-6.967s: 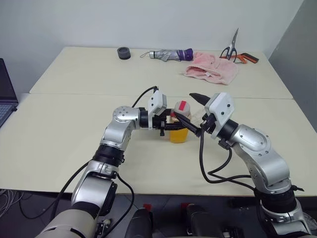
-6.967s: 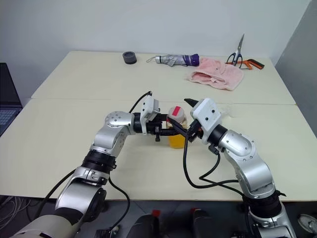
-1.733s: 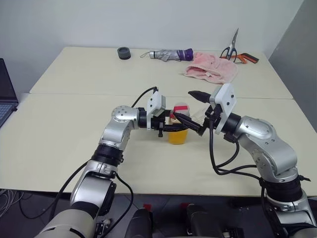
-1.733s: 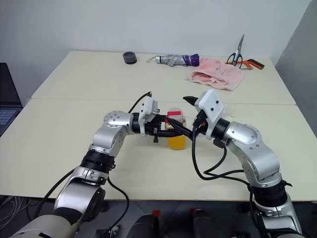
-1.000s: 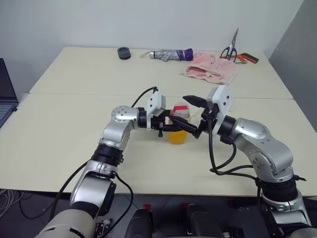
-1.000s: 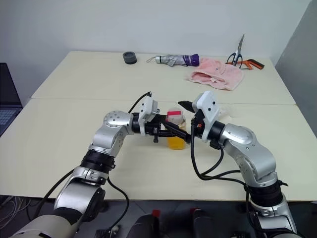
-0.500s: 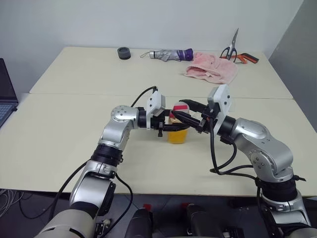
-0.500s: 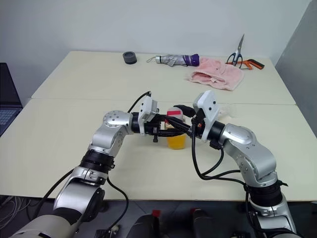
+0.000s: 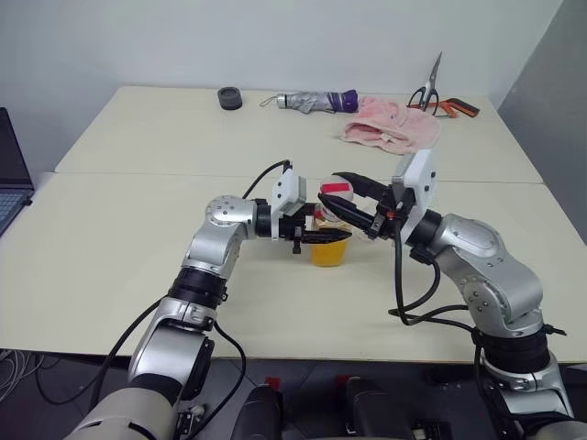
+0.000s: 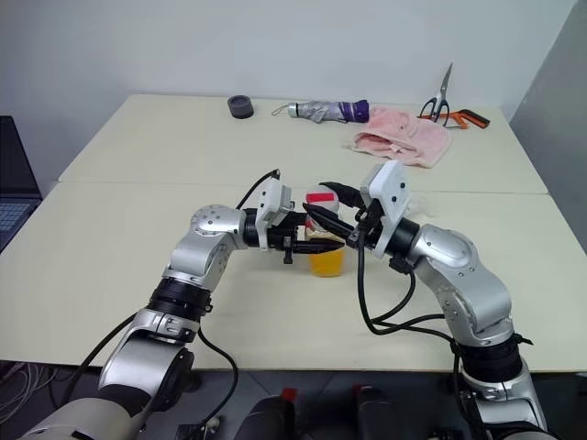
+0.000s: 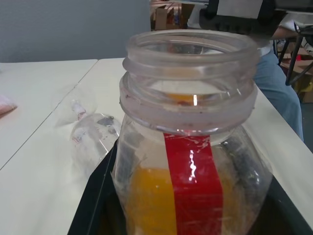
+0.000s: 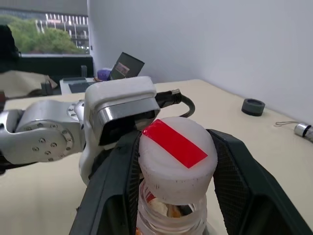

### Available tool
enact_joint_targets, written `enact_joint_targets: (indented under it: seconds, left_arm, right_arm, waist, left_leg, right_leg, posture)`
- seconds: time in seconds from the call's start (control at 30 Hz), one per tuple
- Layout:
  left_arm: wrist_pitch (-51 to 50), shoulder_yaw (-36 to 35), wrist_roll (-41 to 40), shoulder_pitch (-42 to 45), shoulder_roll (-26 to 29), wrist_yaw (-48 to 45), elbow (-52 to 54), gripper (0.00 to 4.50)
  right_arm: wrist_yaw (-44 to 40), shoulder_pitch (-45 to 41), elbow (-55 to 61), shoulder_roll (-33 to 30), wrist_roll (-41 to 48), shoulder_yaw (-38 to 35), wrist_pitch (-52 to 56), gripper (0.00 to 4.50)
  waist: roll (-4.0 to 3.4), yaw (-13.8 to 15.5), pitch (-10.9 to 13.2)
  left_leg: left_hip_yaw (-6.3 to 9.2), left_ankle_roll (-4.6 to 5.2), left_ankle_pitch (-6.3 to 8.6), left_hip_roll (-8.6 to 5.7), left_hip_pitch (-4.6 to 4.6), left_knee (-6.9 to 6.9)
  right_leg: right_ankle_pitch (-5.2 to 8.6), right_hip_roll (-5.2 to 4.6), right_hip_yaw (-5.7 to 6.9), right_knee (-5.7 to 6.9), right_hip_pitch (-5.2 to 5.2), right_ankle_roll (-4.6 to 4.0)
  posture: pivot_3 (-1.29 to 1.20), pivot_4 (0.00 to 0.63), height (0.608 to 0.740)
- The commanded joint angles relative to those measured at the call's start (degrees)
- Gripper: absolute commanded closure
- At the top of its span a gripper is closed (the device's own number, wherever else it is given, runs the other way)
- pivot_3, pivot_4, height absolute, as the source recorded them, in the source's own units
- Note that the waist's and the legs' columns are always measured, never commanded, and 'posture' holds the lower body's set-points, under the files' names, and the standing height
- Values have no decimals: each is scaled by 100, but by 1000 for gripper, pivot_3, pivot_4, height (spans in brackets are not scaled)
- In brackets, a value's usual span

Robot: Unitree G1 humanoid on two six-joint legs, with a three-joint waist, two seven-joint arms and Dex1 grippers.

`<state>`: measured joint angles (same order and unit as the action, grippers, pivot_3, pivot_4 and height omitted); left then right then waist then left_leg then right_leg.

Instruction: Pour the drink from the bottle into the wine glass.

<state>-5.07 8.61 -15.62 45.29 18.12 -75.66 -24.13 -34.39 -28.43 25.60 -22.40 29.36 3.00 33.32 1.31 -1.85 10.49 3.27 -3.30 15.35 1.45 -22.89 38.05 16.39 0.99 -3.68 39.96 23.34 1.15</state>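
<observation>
Step in hand, as I read it: uncapping. The bottle [image 9: 329, 246] is held upright above the near table [image 9: 110, 293], about centre, with the drink [image 9: 329, 252] filling its lower part. The left gripper [image 9: 316, 235] comes in level from the left, fingers clamped on the bottle body. The right gripper [image 9: 344, 194] reaches in from the right, fingers closed on the white-and-red cap [image 9: 334, 191]. The cap sits just above the neck; in the left wrist view the mouth [image 11: 191, 48] looks open, so the cap appears to be off the threads.

To do it well: lift the cap straight up and clear of the rim, keep the left grip firm and the bottle vertical so no drink slops. Carry the cap away to the right and set it down on bare table before any tilt. The clear plastic may flex, so don't over-squeeze.

The wine glass [image 11: 90, 128] is on the table just beyond the bottle and looks to be lying on its side; can't tell for sure. If so, it needs standing up before pouring.

A cream table butts against the near one. On the far one, left to right: a dark round roll [image 9: 229, 97], a folded umbrella [image 9: 312, 100], a pink cloth [image 9: 393, 125], scissors [image 9: 428, 89]. A laptop edge [image 9: 11, 174] is at far left. The wall behind is plain and pale.
</observation>
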Motion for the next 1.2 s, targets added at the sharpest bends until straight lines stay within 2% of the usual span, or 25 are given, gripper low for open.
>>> enact_joint_targets:
  seconds: [0.03,0.2,0.3,0.37,0.43,0.53,0.67,0.8,0.93,1.0,1.1,1.2]
  left_arm:
    - [25,-86,-135,34,-1,28,286,2734]
    - [-13,-130,-160,-37,47,55,350,2734]
    - [-58,-146,-186,-52,48,79,386,2734]
    - [-99,-167,-209,-53,56,92,405,2734]
    - [-139,-188,-232,-54,65,111,414,2734]
    - [-170,-204,-245,-62,83,130,431,2734]
    - [-230,-253,-284,-83,131,204,489,2734]
    - [-338,-416,-343,-122,241,358,566,2734]
    - [-464,-752,-414,-210,454,727,591,2734]
    - [-578,-1053,-456,-284,625,1046,569,2734]
    - [-717,-1444,-480,-366,812,1498,437,2734]
    - [-666,-1747,-420,-419,989,1911,158,2734]
  right_arm:
    - [91,160,397,-288,302,-640,154,2759]
    - [-9,1129,929,-1053,591,-1454,470,2760]
    - [-12,2336,728,-1489,-37,-1772,177,2760]
    - [383,2914,34,-1450,-645,-1718,-78,2760]
    - [667,3123,-483,-1285,-1004,-1536,-250,2760]
    - [944,3056,-850,-931,-1126,-1511,-323,2760]
    - [920,3013,-986,-740,-1078,-1602,-419,1391]
    - [611,3090,-599,-913,-686,-1855,-211,36]
    - [259,3055,-143,-1299,-381,-2133,-133,0]
    - [52,2728,369,-1543,-7,-1998,154,0]
    - [-223,2054,909,-1742,465,-1372,698,0]
    - [-274,1027,844,-1518,385,-437,915,0]
  waist:
    - [0,1,0]
    - [0,20,0]
    - [1,31,0]
    - [2,22,-1]
    - [2,10,-1]
    - [-3,-77,-1]
    - [-4,-116,-1]
    - [-4,-107,-1]
    - [-5,-100,-1]
    - [-7,-129,0]
    - [-8,-167,1]
    - [-7,-149,1]
  left_leg:
    - [0,0,0,0,0,0]
    - [-1,1,0,-5,-3,-3]
    - [1,1,1,-7,-4,-5]
    - [-1,1,1,-8,-1,-5]
    - [-11,1,1,-9,6,0]
    - [-26,1,0,0,19,-1]
    - [-23,0,0,12,24,-3]
    - [-23,0,0,9,18,-2]
    - [-22,0,0,8,17,-2]
    - [-22,0,0,9,18,-2]
    - [-22,1,0,19,25,-4]
    - [-9,0,0,23,25,-5]
  right_leg:
    - [0,0,0,0,0,0]
    - [0,-4,-1,-5,0,0]
    - [0,-4,0,-8,-2,1]
    - [1,-3,-3,-9,-5,2]
    - [0,-3,-12,-4,-8,4]
    - [0,7,-29,4,-7,5]
    - [0,25,-30,6,-8,5]
    - [0,22,-31,2,-7,4]
    - [0,19,-29,0,-7,4]
    - [0,18,-29,1,-7,5]
    - [2,29,-30,4,-7,8]
    - [2,35,-22,3,-8,9]
  posture:
    - [0,150,740]
    - [0,150,740]
    - [0,150,740]
    - [0,150,740]
    - [0,150,740]
    - [0,150,740]
    - [0,150,740]
    - [0,150,740]
    - [0,150,740]
    - [0,150,740]
    - [0,150,740]
    - [0,150,740]
